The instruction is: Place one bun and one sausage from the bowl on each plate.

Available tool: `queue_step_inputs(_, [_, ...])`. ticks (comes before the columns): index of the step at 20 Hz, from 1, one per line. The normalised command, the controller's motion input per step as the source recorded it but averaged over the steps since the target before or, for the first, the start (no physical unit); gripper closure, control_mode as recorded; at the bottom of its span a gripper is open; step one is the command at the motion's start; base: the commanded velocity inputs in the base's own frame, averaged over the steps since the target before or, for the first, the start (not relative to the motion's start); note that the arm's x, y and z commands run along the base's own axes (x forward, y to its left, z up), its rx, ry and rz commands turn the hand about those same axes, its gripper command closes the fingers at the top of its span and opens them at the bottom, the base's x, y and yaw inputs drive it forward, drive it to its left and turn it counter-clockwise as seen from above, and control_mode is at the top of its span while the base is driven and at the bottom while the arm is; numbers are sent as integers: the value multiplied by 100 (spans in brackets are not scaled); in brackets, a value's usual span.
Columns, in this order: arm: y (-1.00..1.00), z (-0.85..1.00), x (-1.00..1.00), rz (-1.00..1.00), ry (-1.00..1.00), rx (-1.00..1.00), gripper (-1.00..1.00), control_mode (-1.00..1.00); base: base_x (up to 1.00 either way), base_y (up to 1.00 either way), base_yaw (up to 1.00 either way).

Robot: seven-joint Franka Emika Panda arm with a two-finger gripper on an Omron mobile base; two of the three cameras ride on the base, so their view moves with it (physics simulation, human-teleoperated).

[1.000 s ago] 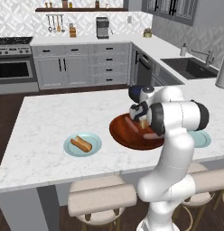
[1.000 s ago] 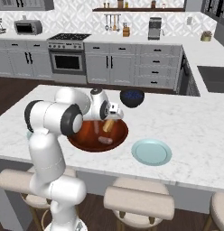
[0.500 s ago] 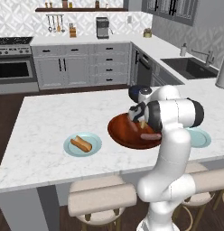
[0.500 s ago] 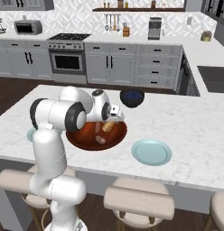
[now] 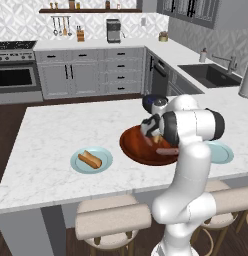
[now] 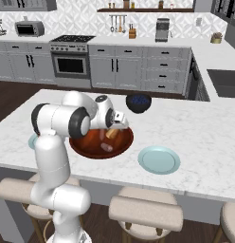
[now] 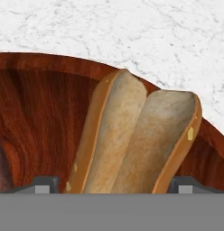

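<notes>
Our claw (image 7: 114,185) hangs low inside the wooden bowl (image 7: 37,117), jaws spread wide, one fingertip on either side of a split bun (image 7: 136,135) that lies between them, not yet pinched. From the left base view we see, well to the claw's left, a plate (image 5: 91,161) already carrying a bun (image 5: 89,159); the right base view shows a sausage (image 6: 107,147) just below the claw and another plate (image 6: 159,159) off to its right.

White marble island counter (image 5: 56,130), wooden bowl (image 5: 133,147), two light-blue plates (image 5: 78,165) (image 6: 159,160), dark bowl (image 6: 138,102)
</notes>
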Motion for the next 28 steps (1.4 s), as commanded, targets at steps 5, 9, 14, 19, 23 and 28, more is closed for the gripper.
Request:
queue_step_inputs(5, [-12,87,-61,0,-17,7,100,-100,0,0,0])
queue_step_inputs(9, [-34,84,-80,0,-11,5,100,-100,0,0,0])
queue_step_inputs(14, [-73,45,-66,-2,-1,3,100,-100,0,0,0])
queue_step_inputs(19, [-100,13,-34,-5,9,7,100,-100,0,0,0])
queue_step_inputs(23, [-100,0,-33,-3,10,15,100,-100,0,0,0])
queue_step_inputs(28, [-97,-4,-30,-1,10,18,100,-100,0,0,0])
